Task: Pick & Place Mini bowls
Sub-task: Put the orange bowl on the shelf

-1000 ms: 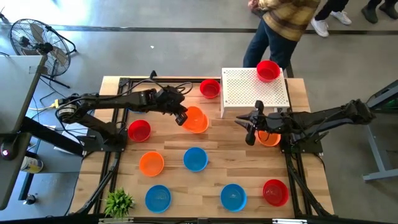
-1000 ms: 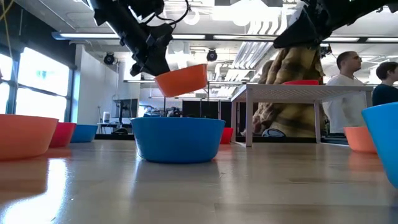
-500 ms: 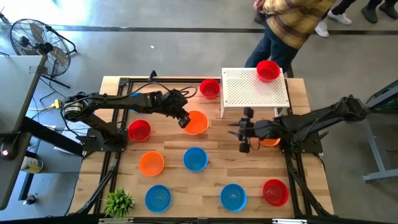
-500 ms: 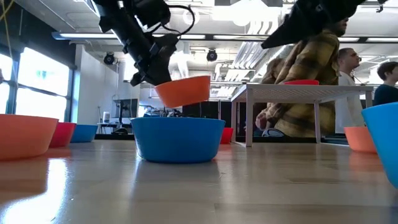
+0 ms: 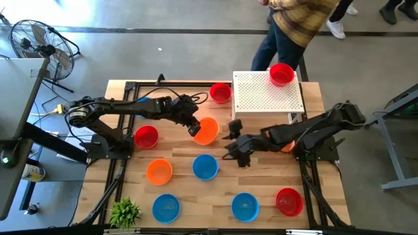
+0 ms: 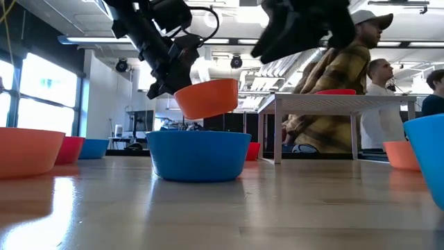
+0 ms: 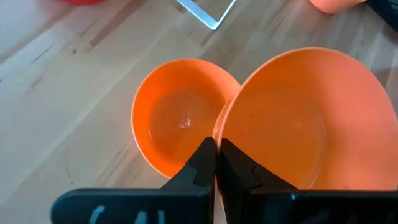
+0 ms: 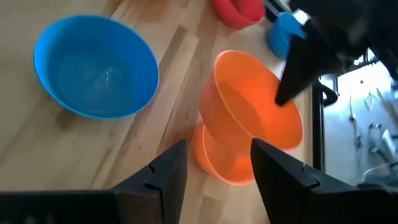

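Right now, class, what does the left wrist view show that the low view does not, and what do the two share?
Left wrist only: a second orange bowl on the wood right under the held one, and the left pincer shut on the rim. Low only: the blue bowl in front, the white box, people behind, the right arm overhead. Both: the tilted orange bowl in the left pincer.

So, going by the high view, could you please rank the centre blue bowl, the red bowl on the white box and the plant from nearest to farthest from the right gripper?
1. Centre blue bowl: just toward the front-left of the right gripper.
2. Red bowl: on the white box, at the back right.
3. Plant: front-left corner, clearly farthest.
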Motion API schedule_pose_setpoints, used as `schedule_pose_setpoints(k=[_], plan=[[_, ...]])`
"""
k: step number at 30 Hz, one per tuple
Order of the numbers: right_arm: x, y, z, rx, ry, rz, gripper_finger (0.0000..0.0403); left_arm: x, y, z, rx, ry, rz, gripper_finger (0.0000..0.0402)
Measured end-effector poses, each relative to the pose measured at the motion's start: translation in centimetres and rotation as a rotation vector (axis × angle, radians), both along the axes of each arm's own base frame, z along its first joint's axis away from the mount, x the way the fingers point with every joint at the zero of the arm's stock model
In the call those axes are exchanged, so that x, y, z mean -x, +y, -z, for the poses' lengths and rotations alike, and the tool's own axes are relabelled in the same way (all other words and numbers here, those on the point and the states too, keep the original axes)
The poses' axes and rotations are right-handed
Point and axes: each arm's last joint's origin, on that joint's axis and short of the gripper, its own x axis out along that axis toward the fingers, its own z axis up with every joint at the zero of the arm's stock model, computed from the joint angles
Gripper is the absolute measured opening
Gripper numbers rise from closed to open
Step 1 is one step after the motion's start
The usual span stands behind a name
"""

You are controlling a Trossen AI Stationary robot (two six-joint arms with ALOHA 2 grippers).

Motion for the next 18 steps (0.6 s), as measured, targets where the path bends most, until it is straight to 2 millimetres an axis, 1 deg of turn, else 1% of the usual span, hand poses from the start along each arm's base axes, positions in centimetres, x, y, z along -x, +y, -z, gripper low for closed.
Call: schedule_pose_setpoints(k=[5, 9, 14, 18], plan=[[-2.5, 0.2, 0.4, 0.108, 0.12, -0.08, 0.0157, -0.3, -0.5, -0.2, 0.002, -0.032, 0.027, 0.0001], [-3.8, -0.1, 0.8, 0.185, 0.205, -0.116, 0.0147, -0.5, -0.8, -0.3, 0.0, -0.045, 0.044, 0.0001], [-4.8, -0.2, 0.9, 0.264, 0.243, -0.151, 0.0133, -0.5, -1.1, -0.3, 0.002, -0.049, 0.061, 0.0001], [-5.2, -0.5, 1.4, 0.274, 0.28, -0.193, 0.0119, -0.6, -1.2, -0.4, -0.004, -0.057, 0.065, 0.0001]])
